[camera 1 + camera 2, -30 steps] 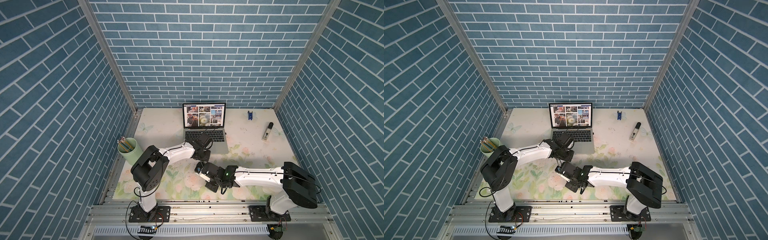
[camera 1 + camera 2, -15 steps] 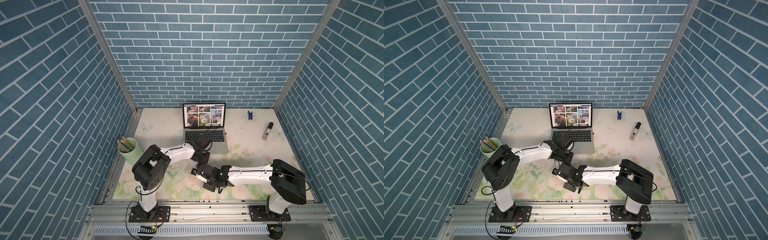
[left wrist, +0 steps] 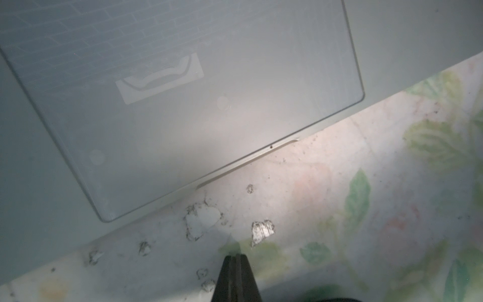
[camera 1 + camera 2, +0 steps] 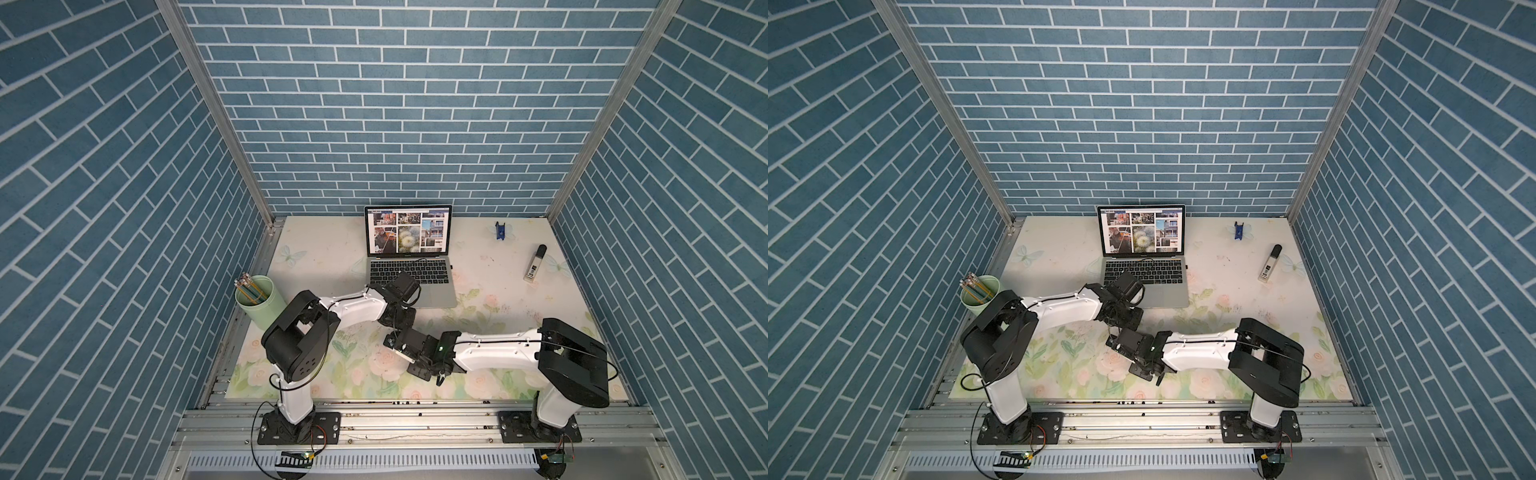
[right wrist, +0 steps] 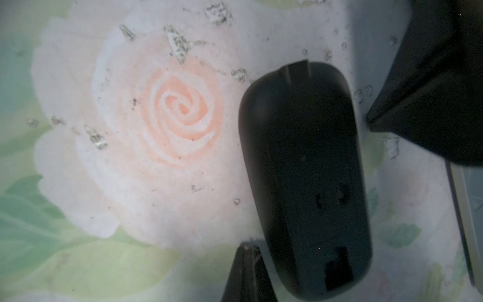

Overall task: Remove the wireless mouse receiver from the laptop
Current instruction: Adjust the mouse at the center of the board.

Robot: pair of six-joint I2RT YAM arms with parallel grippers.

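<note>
Seeing left gripper [image 3: 235, 257] closed, empty, over mat [image 3: 313, 196] just off laptop [image 4: 434, 291] front edge, frame centre. Right gripper [image 5: 247, 252] closed, empty, beside black mouse [image 5: 305, 177], lower centre. Receiver [image 4: 1186, 266] tiny dark stub on laptop right edge, untouched.

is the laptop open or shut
Open. In both top views the laptop has its screen standing upright, lit with a photo grid, and its keyboard is exposed.

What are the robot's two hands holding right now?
Nothing. The left gripper is shut and empty, by the front edge of the laptop. The right gripper is shut too, beside the black mouse, not gripping it.
</note>
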